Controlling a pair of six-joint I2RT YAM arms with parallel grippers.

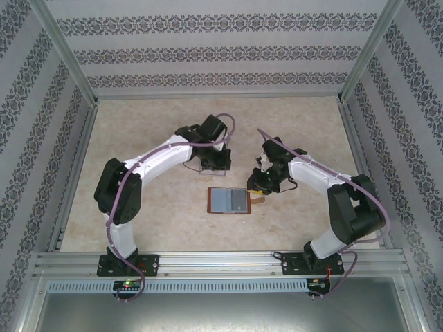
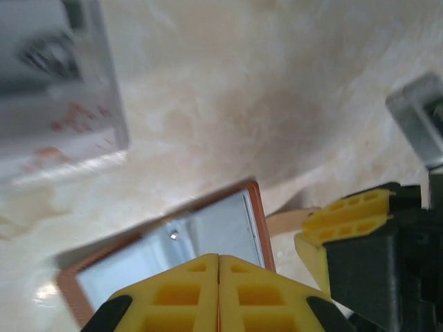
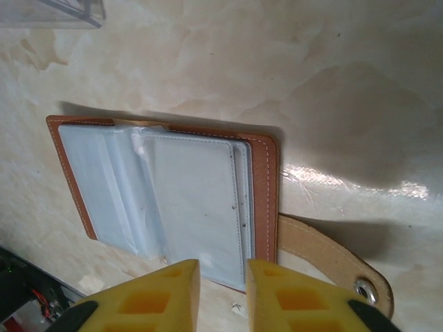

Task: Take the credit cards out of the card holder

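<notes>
I'm looking at a pale marbled table (image 1: 159, 131), boxed in by walls (image 1: 221, 52) papered with dark floral bands. A clear rack (image 2: 62, 104) sits on it near the middle, blurred in my left wrist feed. An aluminium rail (image 1: 221, 261) runs along the near edge.

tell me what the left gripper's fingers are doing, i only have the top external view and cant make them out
observer: the left gripper has its fingers pressed together, nothing between them
operator: and the right one
observer: the right gripper has its jaws slightly apart at the edge of the open card holder, next to the snap tab
operator: whats inside it
observer: clear sleeves, pale and glossy; i cannot tell what they hold
</notes>
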